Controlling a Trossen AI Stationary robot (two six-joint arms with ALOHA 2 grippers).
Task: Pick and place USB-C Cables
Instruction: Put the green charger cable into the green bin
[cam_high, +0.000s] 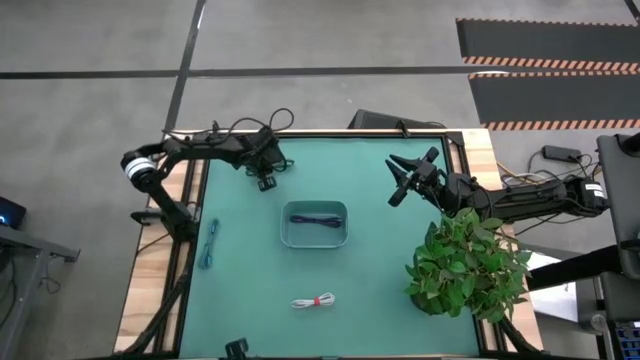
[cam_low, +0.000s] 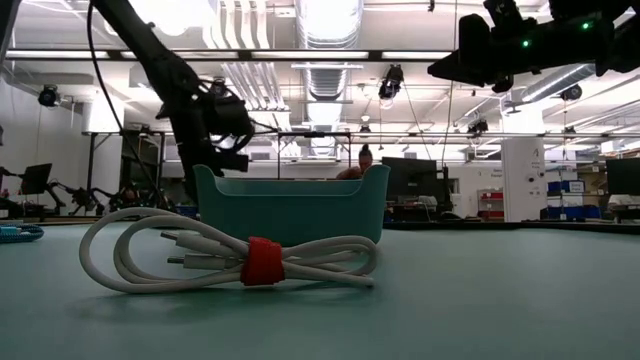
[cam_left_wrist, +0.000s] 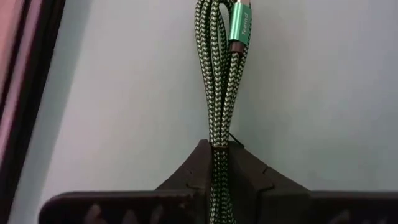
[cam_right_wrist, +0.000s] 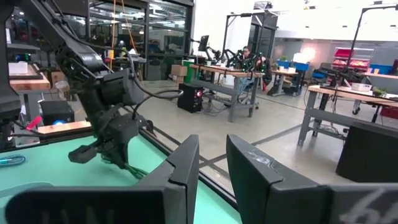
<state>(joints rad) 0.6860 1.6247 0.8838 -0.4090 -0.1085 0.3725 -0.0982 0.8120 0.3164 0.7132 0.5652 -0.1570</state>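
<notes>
The green braided cable (cam_left_wrist: 217, 81) is a folded bundle running away from my left gripper (cam_left_wrist: 217, 163), which is shut on it near the table's far edge, left of the tray (cam_high: 265, 172). The dark blue cable (cam_high: 318, 221) lies inside the pale teal tray (cam_high: 288, 236). The teal cable (cam_high: 209, 244) lies on the mat near the left edge. The white cable with the red tie (cam_high: 314, 301) lies near the near edge (cam_low: 240, 262). My right gripper (cam_high: 402, 180) hovers open, high over the mat to the right of the tray. My left gripper pinches the green cable bundle between its two fingers, several strands together (cam_left_wrist: 217, 152). The fingers lie along the bundle. Its free length with the green plug (cam_left_wrist: 239, 28) stretches straight out past the fingertips. In the right wrist view the cable (cam_right_wrist: 132, 169) trails below the gripper toward the mat.
A potted plant (cam_high: 465, 265) stands at the table's right near corner, close under the right arm. The tray sits mid-table between the two grippers. Black wires (cam_high: 250, 130) run along the far edge behind the left arm. The room beyond holds benches and a person (cam_low: 363, 160).
</notes>
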